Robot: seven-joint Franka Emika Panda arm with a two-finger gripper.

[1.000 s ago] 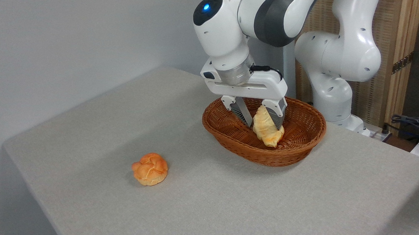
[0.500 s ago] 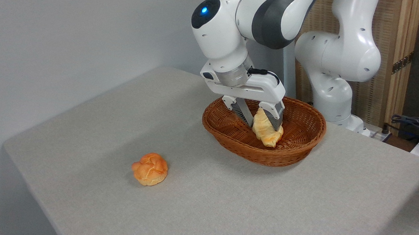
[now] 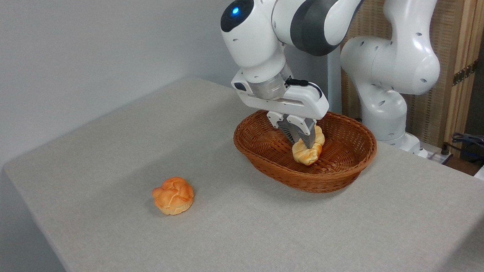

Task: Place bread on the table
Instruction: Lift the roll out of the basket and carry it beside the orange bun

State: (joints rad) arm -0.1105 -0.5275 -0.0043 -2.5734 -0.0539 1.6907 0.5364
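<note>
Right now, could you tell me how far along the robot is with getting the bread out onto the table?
Early stage. Done: the gripper has reached into the wicker basket, and its jaws look shut on the bread. In hand: the grasp, with the loaf low inside the basket. Left: lifting it over the rim and setting it on the table. The round bun already lies on the cloth.

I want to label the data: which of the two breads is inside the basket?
The pale braided bread, pinched by the gripper; the orange bun lies on the table.
</note>
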